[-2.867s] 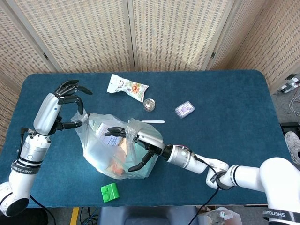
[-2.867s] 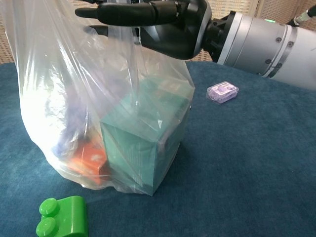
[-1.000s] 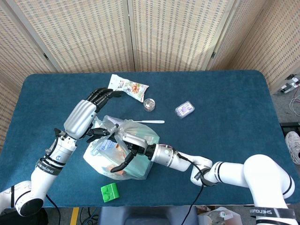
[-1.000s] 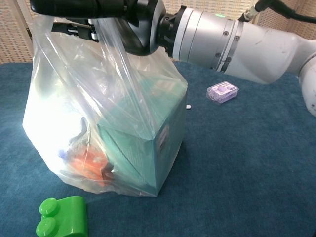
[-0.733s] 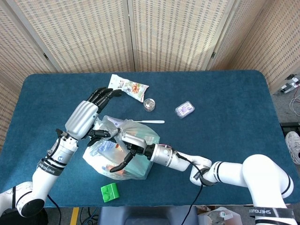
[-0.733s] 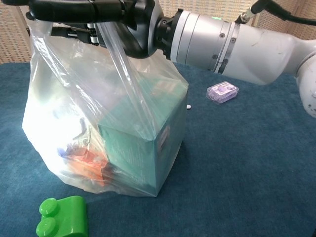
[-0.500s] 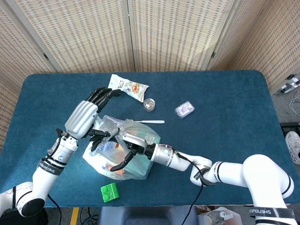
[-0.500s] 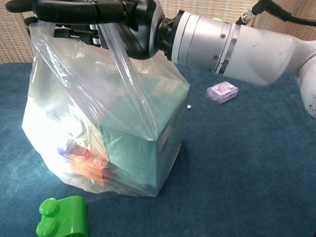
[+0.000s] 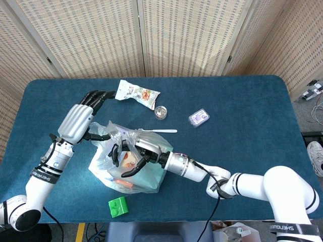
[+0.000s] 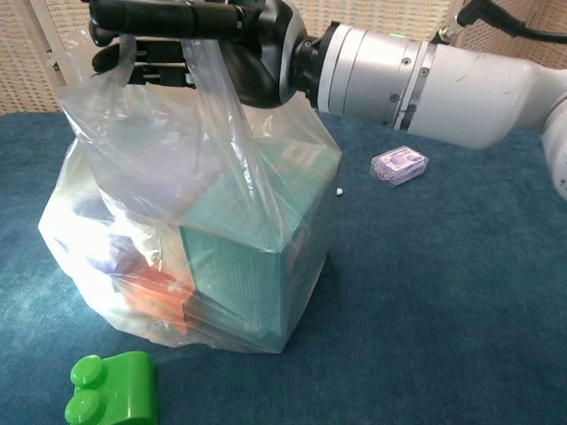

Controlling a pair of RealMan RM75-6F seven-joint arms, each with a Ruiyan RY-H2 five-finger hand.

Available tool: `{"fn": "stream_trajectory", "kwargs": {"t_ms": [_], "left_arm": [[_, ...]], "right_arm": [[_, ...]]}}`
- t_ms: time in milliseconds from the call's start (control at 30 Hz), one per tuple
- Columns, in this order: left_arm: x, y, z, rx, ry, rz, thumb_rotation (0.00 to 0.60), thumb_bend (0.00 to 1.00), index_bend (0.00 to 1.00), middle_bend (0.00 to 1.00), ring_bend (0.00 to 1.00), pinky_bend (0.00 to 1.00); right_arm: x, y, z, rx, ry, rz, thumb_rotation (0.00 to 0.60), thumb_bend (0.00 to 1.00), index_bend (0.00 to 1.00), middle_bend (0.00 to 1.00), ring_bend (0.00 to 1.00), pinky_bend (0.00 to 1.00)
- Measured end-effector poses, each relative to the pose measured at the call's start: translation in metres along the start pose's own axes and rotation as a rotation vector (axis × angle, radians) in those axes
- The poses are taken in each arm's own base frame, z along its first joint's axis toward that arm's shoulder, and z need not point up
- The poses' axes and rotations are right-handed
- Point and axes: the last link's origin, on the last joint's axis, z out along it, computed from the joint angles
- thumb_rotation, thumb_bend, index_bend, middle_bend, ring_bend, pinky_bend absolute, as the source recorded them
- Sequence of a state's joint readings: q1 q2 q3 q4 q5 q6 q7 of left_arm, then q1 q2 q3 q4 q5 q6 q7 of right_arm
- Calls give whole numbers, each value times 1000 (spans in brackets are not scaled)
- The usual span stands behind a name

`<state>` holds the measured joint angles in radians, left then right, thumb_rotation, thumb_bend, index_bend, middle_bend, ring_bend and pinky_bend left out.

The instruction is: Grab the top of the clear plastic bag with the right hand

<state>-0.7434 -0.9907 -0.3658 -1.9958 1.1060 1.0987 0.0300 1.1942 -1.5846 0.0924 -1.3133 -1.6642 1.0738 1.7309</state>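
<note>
Below, broad dark-blue cloth-covered bench [image 9: 252,106]. Under right robot hand [image 9: 132,154], bulging clear plastic bag [image 9: 130,169] of boxes, gathered top gripped in curled black fingers [image 10: 159,22]. Beyond bag, left robot hand [image 9: 81,118], fingers spread, holding nothing.

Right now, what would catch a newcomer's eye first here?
The clear plastic bag, packed with a teal box, stands at the table's near middle, with the right hand at its top. The left hand hovers at its left, and a green block lies in front.
</note>
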Motion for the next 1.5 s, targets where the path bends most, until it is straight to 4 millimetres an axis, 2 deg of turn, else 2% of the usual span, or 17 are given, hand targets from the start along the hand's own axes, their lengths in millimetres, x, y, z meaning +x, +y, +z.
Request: {"fn": "stream_trajectory", "kwargs": {"t_ms": [333, 600, 833, 1067, 1233, 1500], "left_arm": [[16, -23, -6, 84, 52, 76, 600, 156, 79, 167, 81, 32], [32, -47, -22, 151, 117, 149, 600, 155, 79, 167, 80, 32], [40, -63, -50, 196, 137, 251, 600, 155, 79, 167, 81, 32], [42, -69, -78, 205, 151, 339, 600, 156, 85, 167, 81, 32], [40, -75, -95, 200, 161, 405, 600, 156, 94, 167, 81, 32], [32, -92, -114, 237, 160, 452, 600, 156, 105, 167, 81, 32]], "right_arm": [[2, -2, 1, 15, 1, 98, 600, 5, 579, 623, 495, 326], [5, -6, 0, 45, -4, 252, 600, 8, 594, 630, 506, 347], [8, -10, 1, 69, -14, 463, 600, 10, 617, 647, 526, 374], [15, -15, 4, 85, -24, 636, 600, 12, 646, 665, 546, 422], [21, -20, 6, 90, -7, 700, 600, 52, 681, 693, 577, 496], [26, -26, 8, 84, 12, 731, 600, 123, 713, 718, 602, 545]]}}
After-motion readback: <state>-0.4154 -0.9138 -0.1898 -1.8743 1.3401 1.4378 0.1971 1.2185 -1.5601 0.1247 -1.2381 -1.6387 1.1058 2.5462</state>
